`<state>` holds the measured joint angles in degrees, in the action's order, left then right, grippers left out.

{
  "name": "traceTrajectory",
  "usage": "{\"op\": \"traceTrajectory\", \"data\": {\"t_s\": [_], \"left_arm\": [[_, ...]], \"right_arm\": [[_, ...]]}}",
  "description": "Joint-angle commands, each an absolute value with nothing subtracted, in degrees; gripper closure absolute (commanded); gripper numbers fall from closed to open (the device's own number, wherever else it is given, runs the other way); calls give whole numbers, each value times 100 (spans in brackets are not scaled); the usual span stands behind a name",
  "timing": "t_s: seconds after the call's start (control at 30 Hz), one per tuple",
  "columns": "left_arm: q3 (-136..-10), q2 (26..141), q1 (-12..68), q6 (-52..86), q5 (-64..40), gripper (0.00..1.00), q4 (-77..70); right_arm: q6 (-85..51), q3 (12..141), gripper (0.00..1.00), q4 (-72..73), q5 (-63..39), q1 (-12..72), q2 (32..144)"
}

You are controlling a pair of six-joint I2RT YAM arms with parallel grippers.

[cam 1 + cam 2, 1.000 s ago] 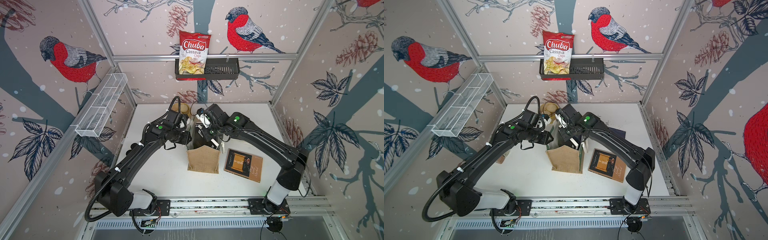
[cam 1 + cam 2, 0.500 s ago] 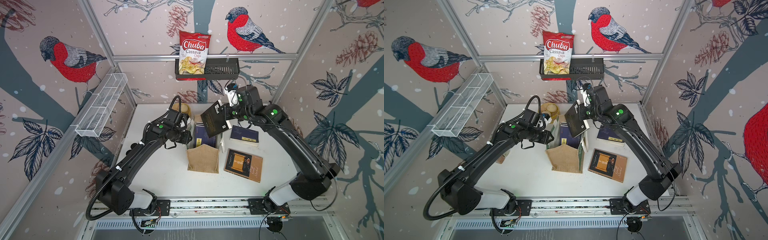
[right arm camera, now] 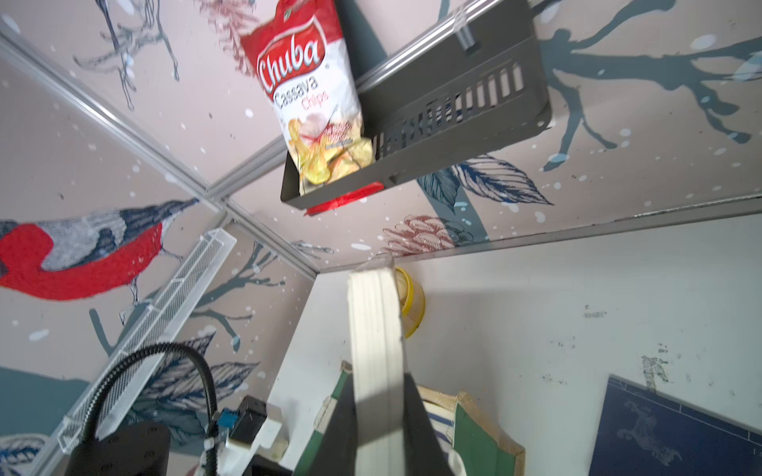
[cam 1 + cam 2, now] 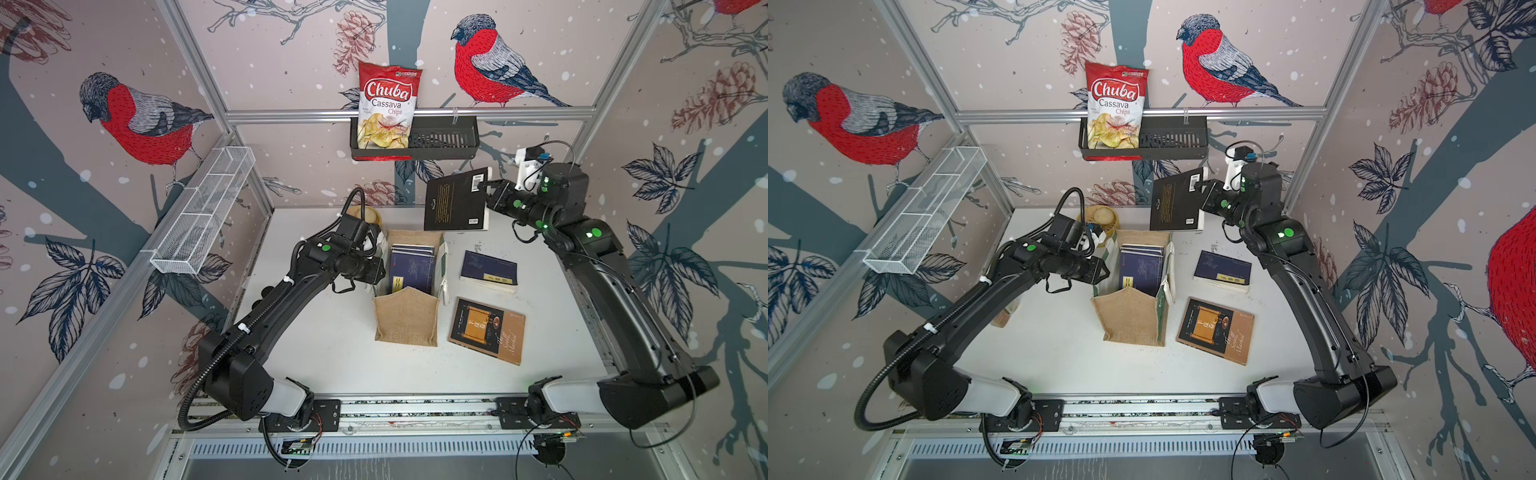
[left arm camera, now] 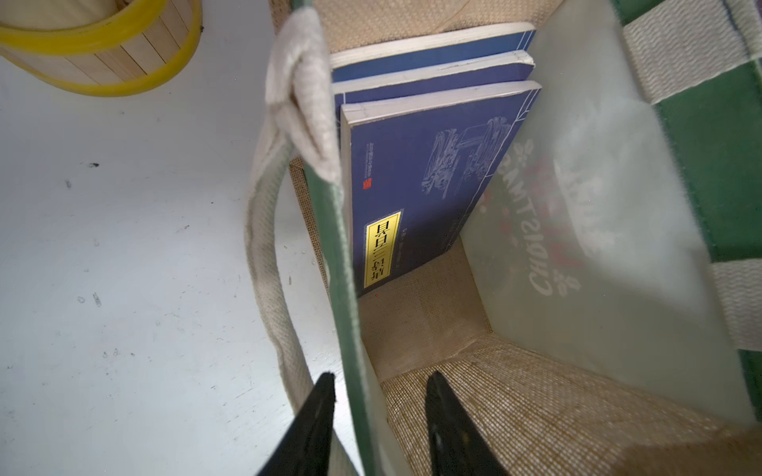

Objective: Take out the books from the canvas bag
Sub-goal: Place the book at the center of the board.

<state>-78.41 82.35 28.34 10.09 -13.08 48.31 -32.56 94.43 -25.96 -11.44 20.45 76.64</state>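
Left wrist: three books (image 5: 416,193) inside bag (image 5: 598,255)

"Chuba Cassava Chips" is printed on the red-and-white snack bag (image 4: 388,106) (image 4: 1116,104), at 12 o'clock in both top views. "Christmas" is seen mirrored through the white lining (image 5: 577,247) of the tan jute tote (image 5: 474,412). The yellow label (image 5: 381,249) on the navy blue paperback (image 5: 412,185) cannot be read surely.

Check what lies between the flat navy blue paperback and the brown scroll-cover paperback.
Nothing: just bare white table parts the navy blue paperback from the brown scroll-cover paperback, in both top views.
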Motion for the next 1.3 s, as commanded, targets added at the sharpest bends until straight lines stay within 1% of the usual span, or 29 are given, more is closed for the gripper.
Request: {"op": "traceTrajectory", "data": {"t_s": [0.0,0.17,0.3,0.4,0.5,0.63,0.77,1.0,1.17,1.27], "left_arm": [[-7921,8210,2829,992,-971,60,4821],[-8038,8200,2824,971,-871,59,4799],[-8169,8278,2829,941,-828,56,4867],[-8289,8314,2830,932,-762,53,4921],[-8461,8323,2822,988,-625,47,4990],[-8712,8123,2820,1489,52,39,4896],[-8804,7943,2704,1604,211,33,4527],[-9013,8009,2126,2230,-395,25,4377],[-9010,7921,1809,2572,-729,24,4250],[-9054,7856,1709,2626,-711,25,4296]], "right_arm": [[-3777,9074,93,-1410,-1191,1694,7417],[-4240,8144,93,-609,-923,1133,7028],[-4571,7358,93,40,-803,859,6839],[-4612,7146,93,158,-736,844,6837],[-4591,7199,93,75,-783,924,6815],[-4283,7717,93,-494,-773,1266,6870],[-4277,7892,93,-681,-673,1616,6817],[-4447,8285,93,-642,-635,2487,7018],[-4535,8512,93,-512,-681,3202,7417],[-4594,8634,93,-393,-702,3576,7654]]}}
